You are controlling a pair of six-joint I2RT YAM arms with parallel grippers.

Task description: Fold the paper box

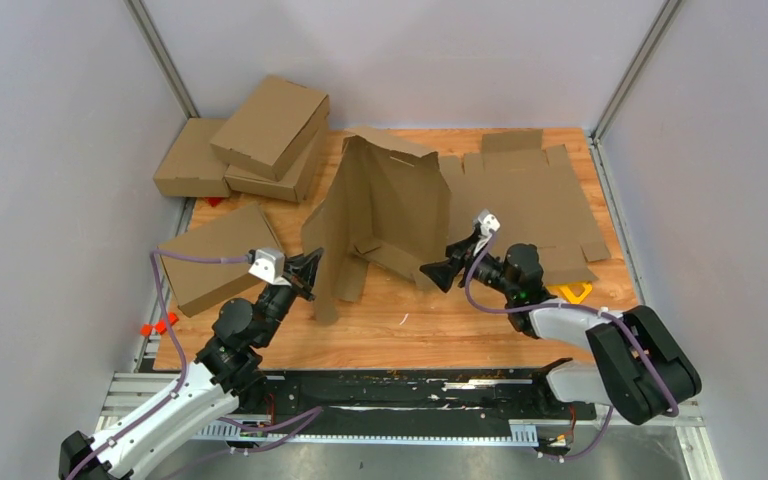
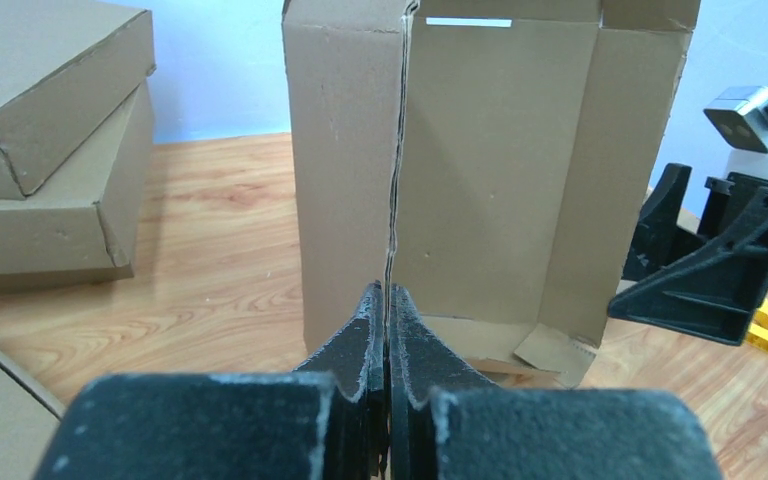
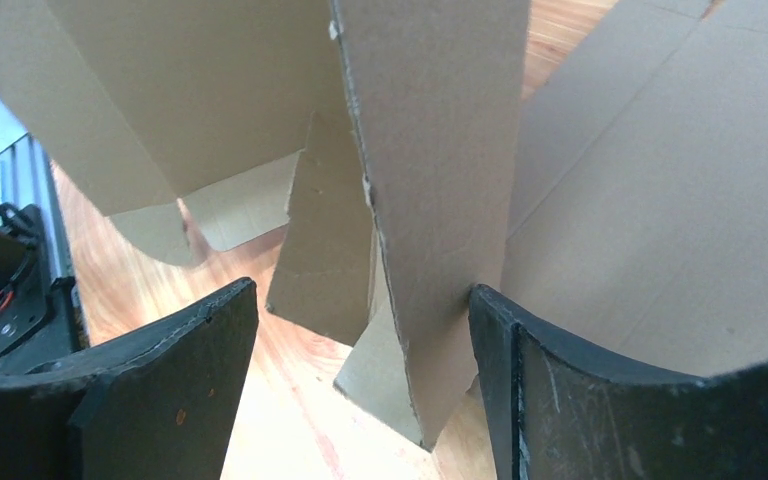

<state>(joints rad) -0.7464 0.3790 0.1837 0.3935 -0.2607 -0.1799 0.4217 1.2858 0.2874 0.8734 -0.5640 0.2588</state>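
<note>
Top view: the paper box (image 1: 385, 215) stood half-raised mid-table, with the left gripper (image 1: 312, 272) at its left wall and the right gripper (image 1: 440, 270) at its right front, apparently bracing both sides for folding; the raised panels hid only part of the floor of the box. Left wrist: the left gripper's fingers (image 2: 360, 340) were pinched tight on the wall's thin edge, holding it upright, with the base still in sight beyond. Right wrist: the jaws stood wide, straddling a side panel unclamped; whether the right pad touched it could not be told.
</note>
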